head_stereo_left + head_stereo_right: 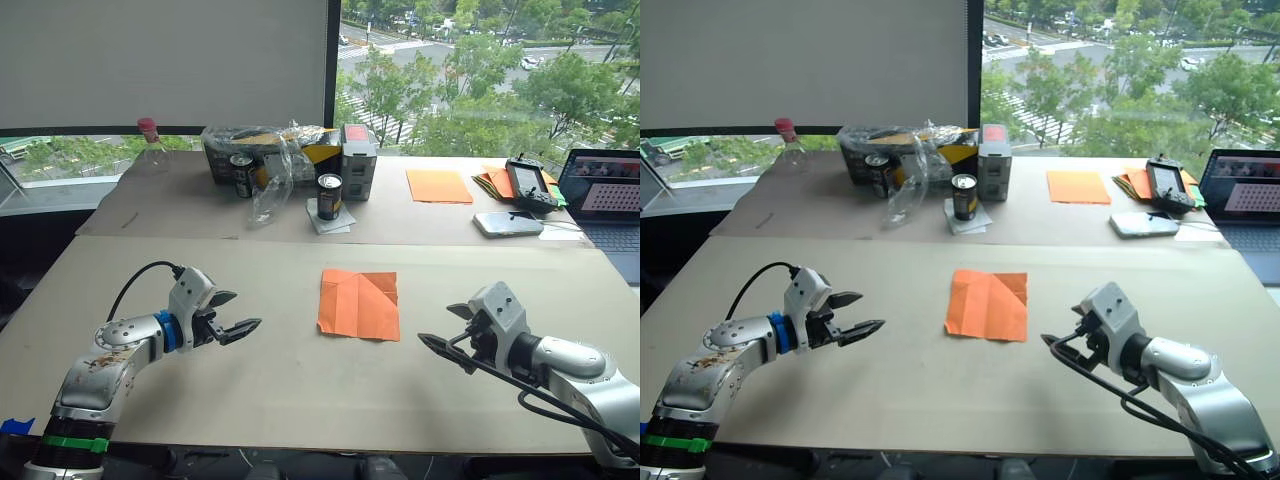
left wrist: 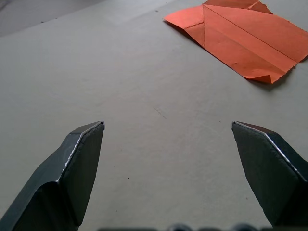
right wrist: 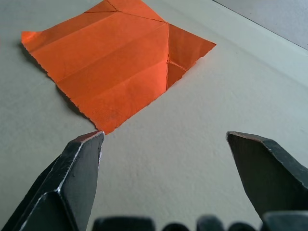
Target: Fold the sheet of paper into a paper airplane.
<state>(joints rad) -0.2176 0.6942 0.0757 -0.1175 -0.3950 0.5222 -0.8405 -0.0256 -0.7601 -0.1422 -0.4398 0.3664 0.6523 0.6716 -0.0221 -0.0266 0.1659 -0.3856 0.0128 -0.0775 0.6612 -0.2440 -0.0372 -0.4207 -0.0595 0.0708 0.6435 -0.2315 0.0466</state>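
Note:
The sheet of paper [image 1: 359, 303] is bright orange, roughly square and crossed by crease lines, and it lies flat in the middle of the near table; it also shows in the wrist views [image 2: 240, 36] [image 3: 118, 53]. My left gripper [image 1: 243, 325] hovers to its left, open, holding nothing. On the sheet's right my right gripper [image 1: 440, 345] is open as well, fingertips close to the sheet's near right corner. No folded plane shape is visible; the sheet has only one small turned-in corner.
On the far table stand two dark cans [image 1: 329, 196], a plastic-wrapped box [image 1: 270, 150], a bottle [image 1: 150, 140], a paler orange sheet [image 1: 438, 185], a stack of mixed papers [image 1: 490, 182], a phone [image 1: 508, 223], a controller [image 1: 527, 183] and a laptop [image 1: 605, 195].

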